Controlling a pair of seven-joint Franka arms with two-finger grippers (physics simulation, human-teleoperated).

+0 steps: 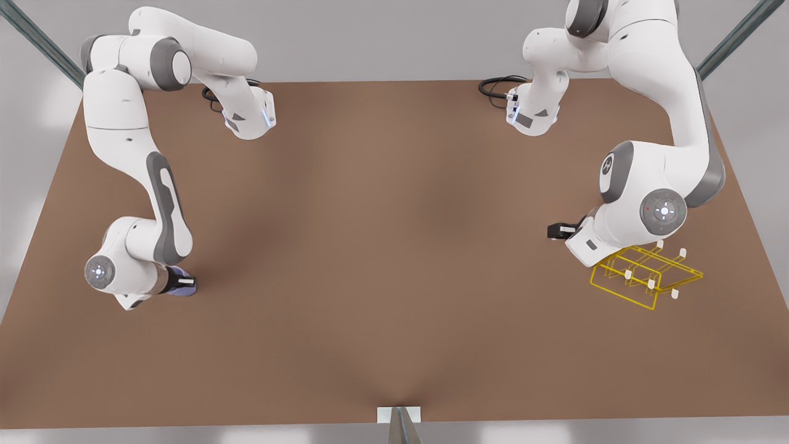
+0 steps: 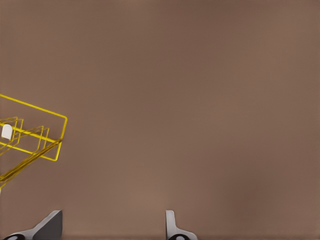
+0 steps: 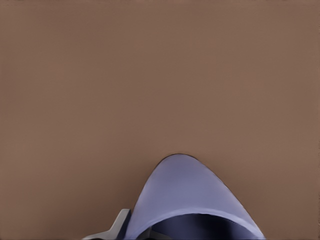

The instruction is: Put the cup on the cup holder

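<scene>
I see my right gripper (image 1: 185,283) at the front view's left, closed around the lavender cup (image 3: 187,200) low over the brown table (image 1: 382,246). My left gripper (image 2: 112,225) hovers spread and empty beside the yellow cup holder (image 1: 647,274), far right.

The cup (image 3: 187,195), a plain lavender-blue tapered vessel with a smooth matte wall and a dark interior, is being seen low over the brown table (image 1: 382,246) at the front view's left (image 1: 180,283), largely hidden there by an arm. The cup holder (image 1: 644,274), a yellow thin-wire rack with a rectangular frame and white-tipped upright pegs, is being shown standing on the table at the front view's right, well apart from the cup (image 2: 30,137).
</scene>
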